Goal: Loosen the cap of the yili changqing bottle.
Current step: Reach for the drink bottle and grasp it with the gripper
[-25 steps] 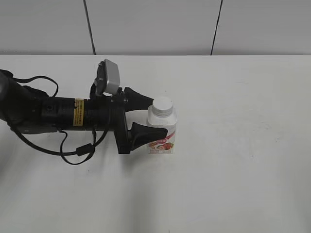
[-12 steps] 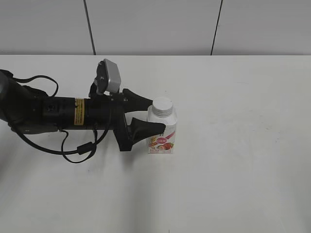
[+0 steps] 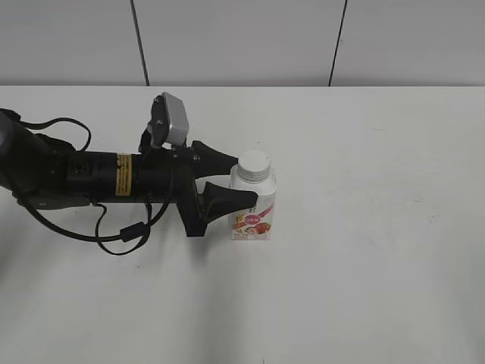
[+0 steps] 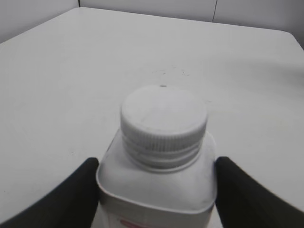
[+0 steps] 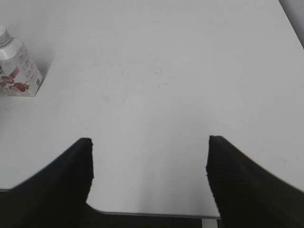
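Observation:
The yili changqing bottle (image 3: 254,214) stands upright on the white table (image 3: 364,265), with its white ribbed cap (image 3: 254,165) screwed on. My left gripper (image 3: 244,180) reaches in from the left and is shut on the bottle's squarish body below the neck. In the left wrist view the black fingers (image 4: 71,194) press both sides of the bottle (image 4: 156,187), and the cap (image 4: 164,118) stands free above them. My right gripper (image 5: 149,142) is open and empty, over the table's near edge, far from the bottle (image 5: 18,71). It is out of the exterior view.
The table's front edge (image 5: 152,214) runs just under my right gripper. A pale panelled wall (image 3: 242,38) stands behind the table's far edge. Cables (image 3: 114,235) hang from the left arm.
My left gripper's fingers have closed in from a wider stance onto the bottle's body. The bottle has stayed in place.

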